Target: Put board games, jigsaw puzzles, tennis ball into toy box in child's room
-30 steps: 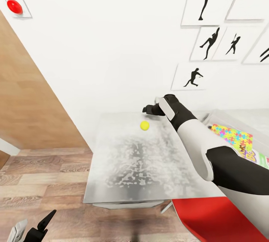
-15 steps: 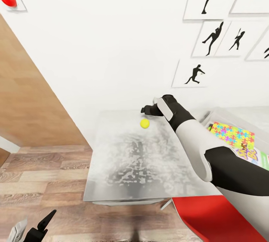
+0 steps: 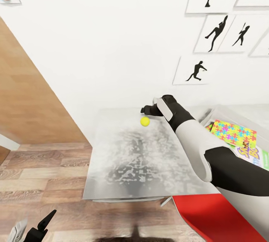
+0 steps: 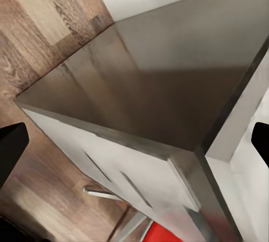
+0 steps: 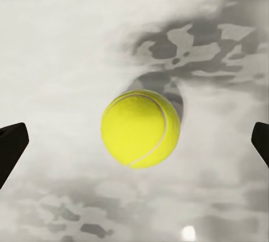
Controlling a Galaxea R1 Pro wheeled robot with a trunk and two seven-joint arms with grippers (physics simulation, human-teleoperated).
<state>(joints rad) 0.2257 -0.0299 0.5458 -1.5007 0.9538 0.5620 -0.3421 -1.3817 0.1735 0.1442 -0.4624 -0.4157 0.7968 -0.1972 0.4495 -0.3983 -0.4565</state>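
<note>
The tennis ball (image 3: 145,121) lies on the pale table (image 3: 123,167) near its far edge. My right gripper (image 3: 148,110) hovers just above and behind it, open. In the right wrist view the ball (image 5: 140,128) sits centred between the wide-apart black fingertips (image 5: 11,149), untouched. At the table's right end stands the toy box (image 3: 224,113), holding a jigsaw puzzle (image 3: 233,133) and a board game (image 3: 257,156) with a printed title. My left gripper (image 3: 33,229) hangs low over the floor, open and empty.
A red chair (image 3: 209,216) stands against the table's near right side. Wood-plank floor (image 3: 41,167) spreads to the left. The white wall with black silhouette pictures (image 3: 196,71) rises right behind the table. The left wrist view looks at a table corner (image 4: 168,74).
The head view has shifted, so the table and pictures sit higher in the picture. The right gripper now stands a little closer over the ball. The ball has stayed where it lay.
</note>
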